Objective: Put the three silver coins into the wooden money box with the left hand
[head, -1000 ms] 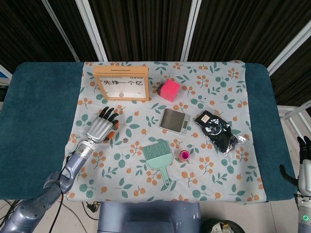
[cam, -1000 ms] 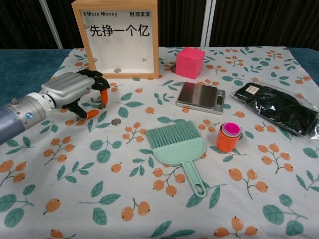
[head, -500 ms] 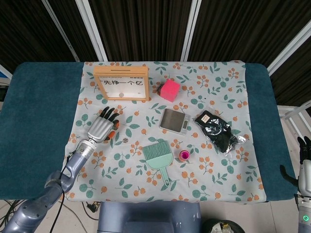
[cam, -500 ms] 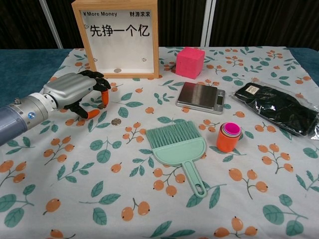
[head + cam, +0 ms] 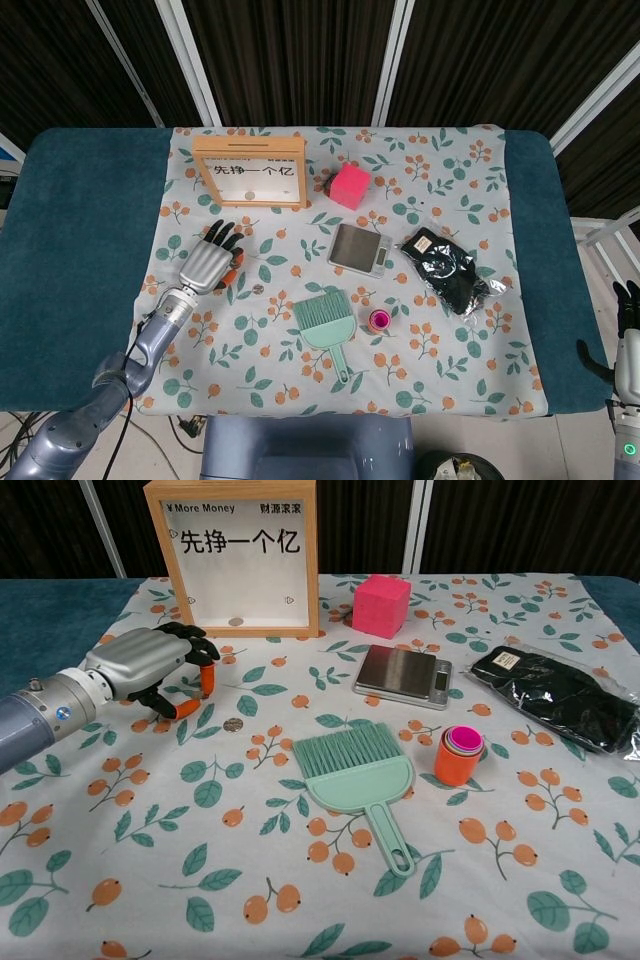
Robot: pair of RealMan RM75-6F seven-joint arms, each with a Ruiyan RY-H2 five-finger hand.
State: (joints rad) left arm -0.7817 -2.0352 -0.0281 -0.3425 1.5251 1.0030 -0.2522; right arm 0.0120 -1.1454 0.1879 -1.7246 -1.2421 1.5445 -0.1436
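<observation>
A flowery cloth (image 5: 300,880) covers the table, and a small silver coin (image 5: 233,724) lies just beside the curled, empty left robot hand (image 5: 150,670).

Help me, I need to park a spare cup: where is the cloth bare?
Bare cloth lies in front of the brush toward the near edge, and between the pink cube and the black pouch. It is crowded around the left hand and the coin.

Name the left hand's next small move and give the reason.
Probably close the left hand's fingertips on the other small silver coin: that coin is already between them, and the wooden money box stands behind.
</observation>
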